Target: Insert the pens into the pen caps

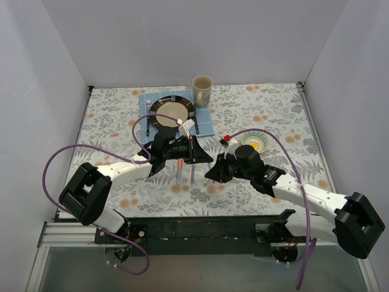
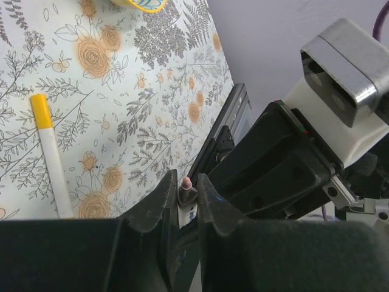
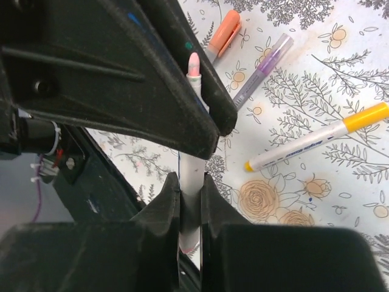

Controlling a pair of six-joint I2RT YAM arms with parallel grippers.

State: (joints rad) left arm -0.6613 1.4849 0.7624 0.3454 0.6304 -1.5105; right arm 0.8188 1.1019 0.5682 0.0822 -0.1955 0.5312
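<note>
Two sets of fingers, one item: my left fingers [image 2: 163, 204] are opening around, and my right fingers [image 3: 165, 201] are clenched on, the pink-tipped pen [image 3: 189, 182], held off the counter [image 3: 340, 201]. Orange pen [image 3: 221, 33], purple pen [image 3: 262, 68] and yellow pen [image 3: 316, 141] lie loose below. Matching cap: at the left of the counter. Hazard: if my arms move unevenly, the clamped barrel may twist, slip, or smear its bare tip.

The table [image 1: 255, 109] wears a matt, flower-printed cover. The pink-tipped pen [image 3: 196, 91] has a smooth, whitish plastic barrel. The left gripper [image 2: 187, 201] and right gripper [image 3: 189, 198] are matt black plastic. The mug [image 1: 202, 89], at 12 o'clock, looks glazed and glossy.
</note>
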